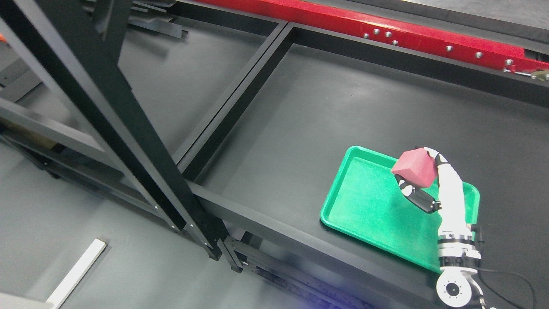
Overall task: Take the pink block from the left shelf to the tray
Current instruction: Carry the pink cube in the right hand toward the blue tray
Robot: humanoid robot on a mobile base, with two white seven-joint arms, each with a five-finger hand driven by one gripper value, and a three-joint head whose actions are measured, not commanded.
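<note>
A pink block (415, 168) is held in the air over the green tray (364, 201), above the tray's far right part. My right hand (418, 182) is shut on the block, with fingers over its top right and a thumb beneath it. The right arm rises from the lower right corner across the tray's near edge. The tray lies flat on the dark shelf surface (321, 120) and holds nothing else. My left arm does not show.
A black diagonal frame post (128, 128) crosses the left of the picture. A raised black divider (231, 98) splits the shelf into left and right bays. A red beam (407, 34) runs along the back. A white strip (77, 272) lies on the floor.
</note>
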